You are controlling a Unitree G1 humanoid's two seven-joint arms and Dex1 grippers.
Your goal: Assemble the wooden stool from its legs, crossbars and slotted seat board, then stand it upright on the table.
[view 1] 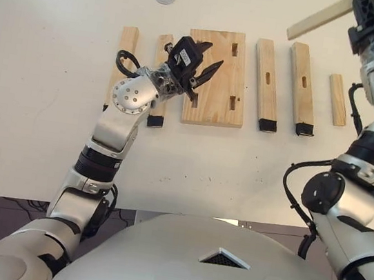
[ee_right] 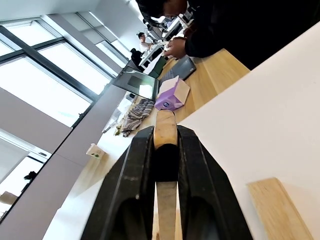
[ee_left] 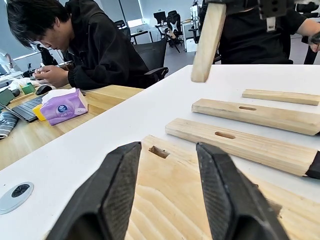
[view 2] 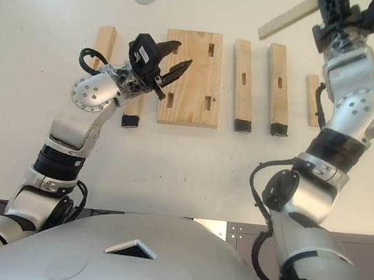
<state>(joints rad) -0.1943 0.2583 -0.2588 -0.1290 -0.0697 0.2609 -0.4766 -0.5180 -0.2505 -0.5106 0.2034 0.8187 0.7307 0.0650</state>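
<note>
Left eye view: the slotted seat board (view 1: 219, 82) lies flat at mid-table, slots up, apparently ready to take legs; a leg (view 1: 266, 85) and another leg (view 1: 301, 88) lie just to its right; the left gripper (view 1: 205, 81) hovers over the board's left edge, fingers spread and empty; the right gripper (ee_right: 165, 134) is clenched on a crossbar (view 1: 320, 18), held clear above the table's far right, likely for fitting.

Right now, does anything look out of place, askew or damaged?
Nothing stands out. The seat board, legs and short crossbar lie flat in an orderly row; another crossbar is clamped in the right gripper, held at a slant above the table.
</note>
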